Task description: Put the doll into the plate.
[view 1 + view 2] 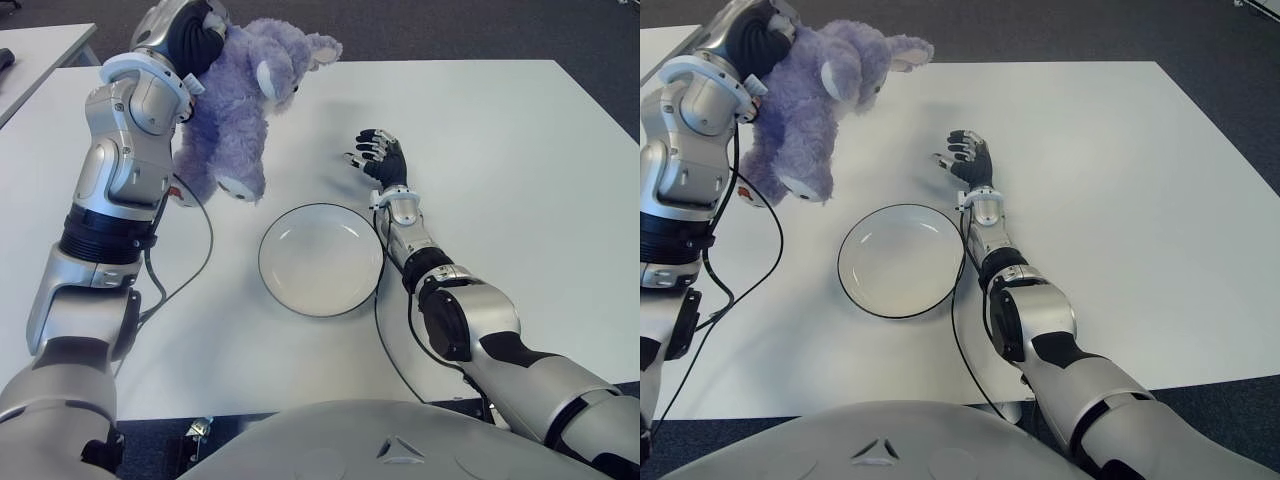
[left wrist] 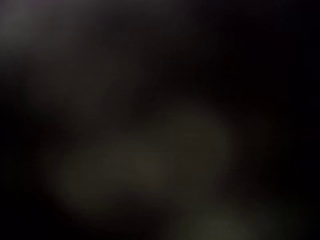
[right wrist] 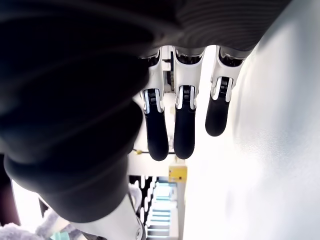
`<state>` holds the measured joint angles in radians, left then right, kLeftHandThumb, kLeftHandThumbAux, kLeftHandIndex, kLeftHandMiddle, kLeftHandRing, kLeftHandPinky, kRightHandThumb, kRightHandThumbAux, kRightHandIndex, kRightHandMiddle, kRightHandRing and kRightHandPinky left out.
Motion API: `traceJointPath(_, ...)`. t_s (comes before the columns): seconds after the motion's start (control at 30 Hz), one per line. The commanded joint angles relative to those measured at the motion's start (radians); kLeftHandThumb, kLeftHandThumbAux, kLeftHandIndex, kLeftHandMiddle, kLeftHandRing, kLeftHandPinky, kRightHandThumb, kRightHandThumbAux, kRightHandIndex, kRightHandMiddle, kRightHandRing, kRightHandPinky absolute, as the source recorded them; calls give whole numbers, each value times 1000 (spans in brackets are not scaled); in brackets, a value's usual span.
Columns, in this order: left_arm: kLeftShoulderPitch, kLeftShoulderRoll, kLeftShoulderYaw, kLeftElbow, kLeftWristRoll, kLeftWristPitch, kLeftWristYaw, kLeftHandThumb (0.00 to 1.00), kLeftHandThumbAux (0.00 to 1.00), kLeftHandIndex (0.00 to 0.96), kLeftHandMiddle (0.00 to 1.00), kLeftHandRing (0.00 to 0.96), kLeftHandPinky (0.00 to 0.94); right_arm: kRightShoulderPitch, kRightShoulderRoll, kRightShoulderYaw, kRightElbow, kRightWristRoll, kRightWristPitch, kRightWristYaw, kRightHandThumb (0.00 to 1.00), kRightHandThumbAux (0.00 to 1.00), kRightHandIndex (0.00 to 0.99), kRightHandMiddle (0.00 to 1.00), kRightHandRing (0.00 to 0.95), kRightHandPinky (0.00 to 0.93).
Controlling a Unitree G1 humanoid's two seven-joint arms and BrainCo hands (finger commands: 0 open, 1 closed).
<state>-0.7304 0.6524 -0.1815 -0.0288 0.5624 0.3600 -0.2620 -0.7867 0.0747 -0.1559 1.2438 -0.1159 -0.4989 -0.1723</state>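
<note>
Half of your task is done: your left hand (image 1: 195, 40) holds the doll (image 1: 240, 105) above the bench (image 1: 520, 150), not yet over the plate (image 1: 321, 259); your right hand (image 1: 380, 157) shows beside it, fingers relaxed, empty.

Doll (image 1: 235, 110): lavender-purple plush, paler white patches on ear and foot soles. Plate (image 1: 321, 259): white, thin dark rim line. Table (image 1: 500, 150): plain white, no pattern. Left hand (image 1: 195, 35), above and left of plate: black fingers against purple fur, silver-grey arm shell, white wrist band. Right hand (image 1: 378, 155), just beyond plate's right edge: black fingers with white-silver knuckle accents. Floor beyond table: dark grey. Black cables left of plate and along its right rim.
</note>
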Motion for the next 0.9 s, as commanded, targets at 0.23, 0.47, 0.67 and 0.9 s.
traceJointPath(0.23, 22, -14, 5, -140, 20, 52, -61, 969, 617, 758, 826, 856, 859, 200, 100, -5, 127, 2, 120, 2, 181, 967, 312, 333, 309, 237)
traceJointPath(0.47, 70, -31, -9, -275, 41, 111, -86, 980, 612, 754, 821, 852, 857, 200, 99, -1, 127, -3, 120, -3, 154, 965, 304, 335, 313, 249)
traceJointPath(0.67, 89, -37, -14, -327, 51, 137, -101, 984, 609, 750, 819, 848, 852, 200, 99, -2, 127, 0, 122, -2, 163, 964, 306, 328, 306, 239)
traceJointPath(0.9, 102, -31, -13, -367, 42, 139, -124, 989, 606, 749, 819, 846, 849, 199, 100, -6, 126, 5, 120, 0, 174, 968, 310, 334, 317, 252)
